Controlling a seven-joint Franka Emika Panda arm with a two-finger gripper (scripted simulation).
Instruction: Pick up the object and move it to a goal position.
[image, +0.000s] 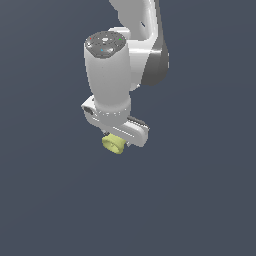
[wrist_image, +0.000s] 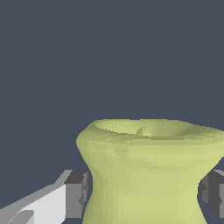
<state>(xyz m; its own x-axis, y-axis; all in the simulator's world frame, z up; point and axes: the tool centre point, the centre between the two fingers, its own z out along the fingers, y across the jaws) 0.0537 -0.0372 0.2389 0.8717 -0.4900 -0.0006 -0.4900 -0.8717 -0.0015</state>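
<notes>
Yellow-green matte spool, flared rim, in claw.

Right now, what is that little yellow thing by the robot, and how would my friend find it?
Find the big white robot arm against the plain dark background and follow it down to its gripper. Sitting between the grey fingertips is the object, a small stubby spool with a flared rim. It is the only pale yellow-green thing there.

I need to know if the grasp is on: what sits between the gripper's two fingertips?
The yellow-green object. In the wrist view its narrow waist fills the gap between the grey pads, one on each side. The exterior view shows it under the gripper.
</notes>
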